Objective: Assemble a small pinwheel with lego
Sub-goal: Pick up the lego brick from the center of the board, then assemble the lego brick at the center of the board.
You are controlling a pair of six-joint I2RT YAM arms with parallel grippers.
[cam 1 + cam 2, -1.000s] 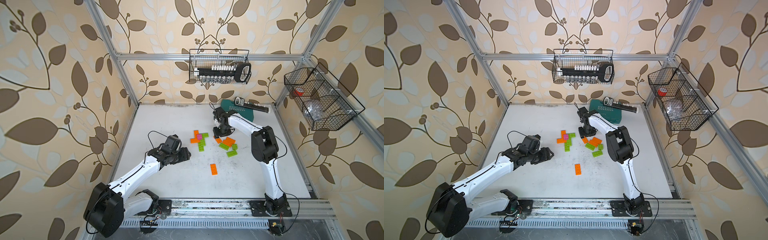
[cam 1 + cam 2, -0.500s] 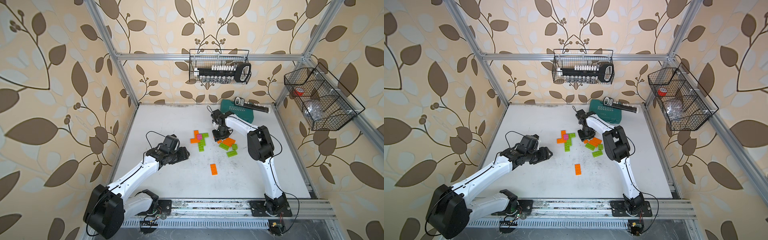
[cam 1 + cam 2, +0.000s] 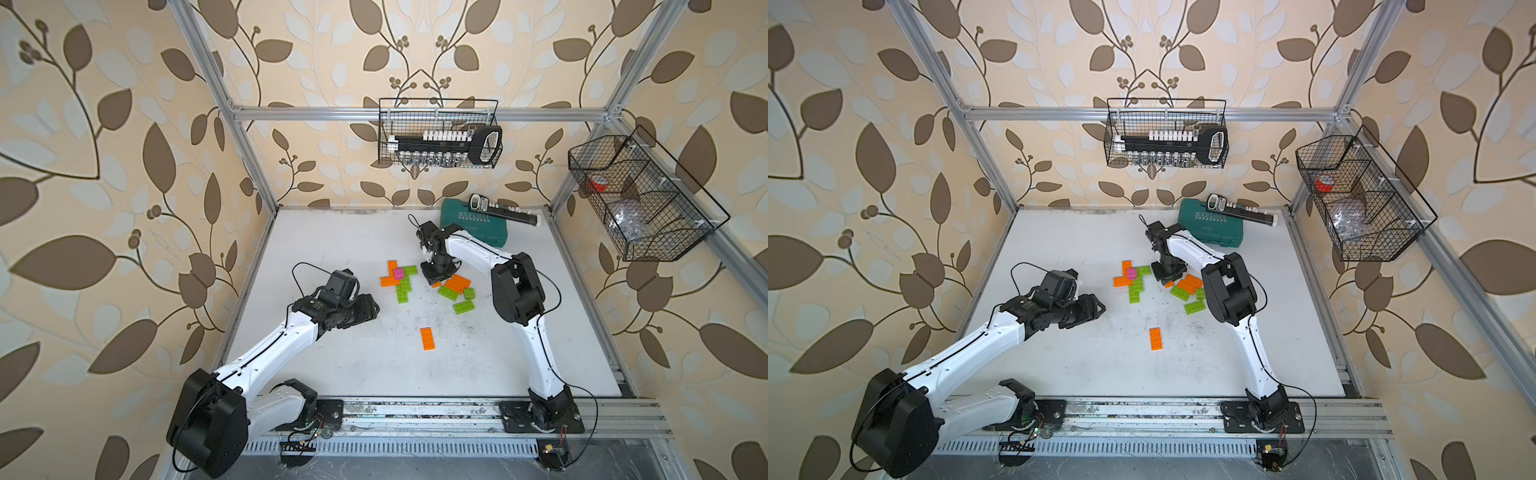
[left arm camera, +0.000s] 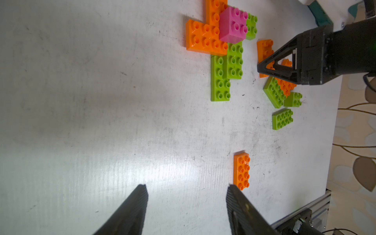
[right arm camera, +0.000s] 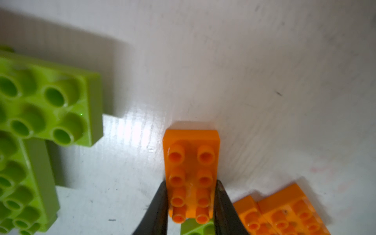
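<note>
The left gripper (image 3: 371, 309) hangs over bare table (image 3: 332, 232) between the left edge and the middle. Its jaws are spread with nothing between them, as the left wrist view (image 4: 186, 189) shows.

At the table's middle lies the part-built pinwheel (image 3: 398, 279): orange and green bricks joined flat, with a pink brick (image 4: 233, 24) on top at the hub. Toward the near edge from it, well apart, lies a lone brick (image 3: 427, 338), orange, studs up.

Just right of the pinwheel the right gripper (image 5: 191, 195) points down at an orange brick (image 5: 191, 162). Its fingers (image 5: 160, 203) press on both long sides near one end, so it is pinching that brick across the short width. The brick looks to be lying on the table or barely off it. I cannot tell which.

Right of that lies the pile (image 3: 455, 289) of loose orange and green bricks, touching or overlapping one another.

The bricks should be light, rigid and smooth-sided. A grip across the short width suits them, though taken near one end the brick may pivot or slip, and mid-length would be steadier. Pressing studs together will need a firm, square push.
</note>
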